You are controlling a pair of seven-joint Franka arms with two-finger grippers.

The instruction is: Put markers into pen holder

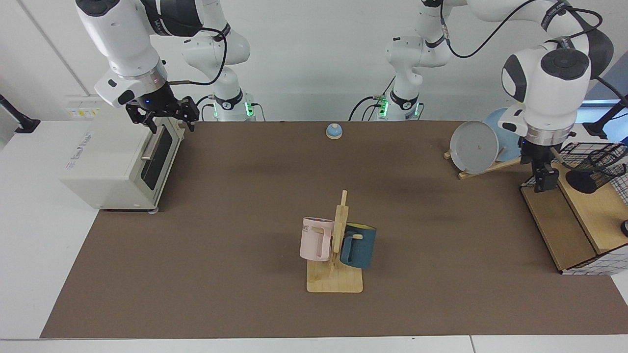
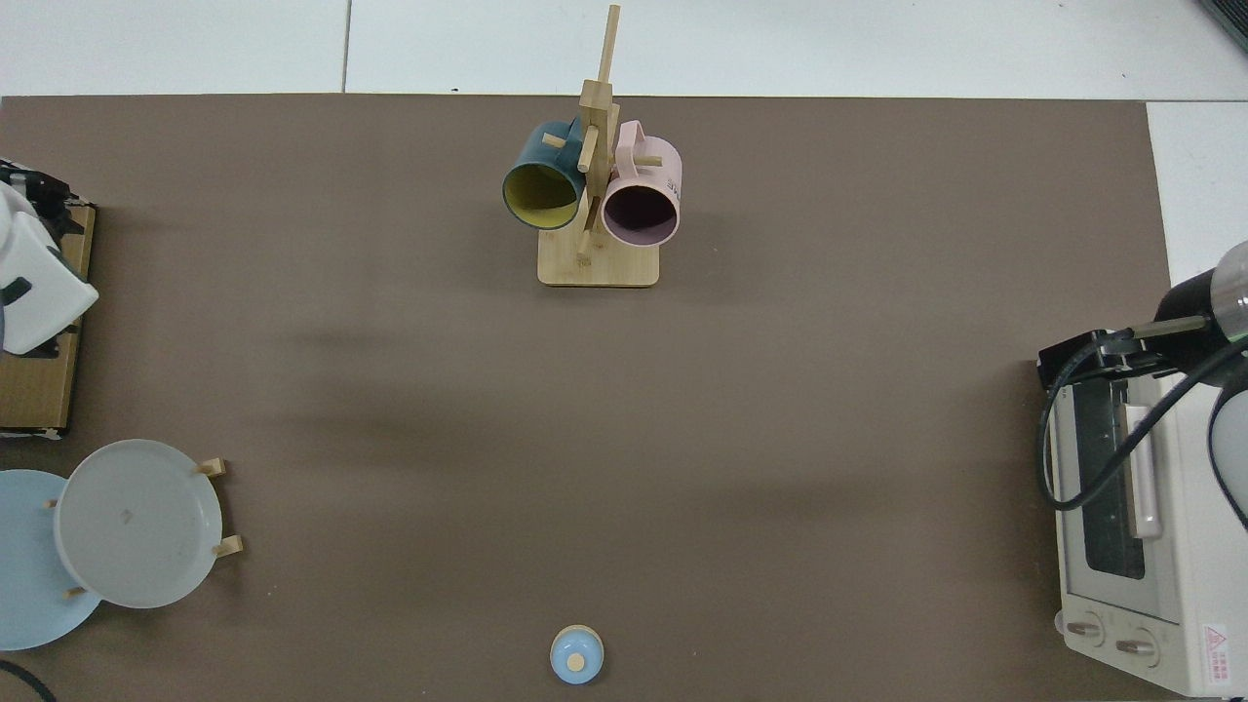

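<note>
I see no marker in either view, neither on the bench (image 1: 206,245) nor clearly inside the pen holder (image 1: 597,169), which stands upright on the wire shelf (image 1: 574,223). I judge the drop may be done, but cannot confirm. My left fingers (image 1: 541,182) hang just beside the holder, apparently empty; their gap I cannot tell. My right fingers (image 1: 169,119) wait spread and empty over the toaster oven (image 1: 110,164).

Pen holder (image 1: 599,168): small black wire-mesh cylinder, standing upright on the upper wooden board of the wire-grid shelf (image 1: 601,211), open mouth facing up. Marker: not discernible in either view
</note>
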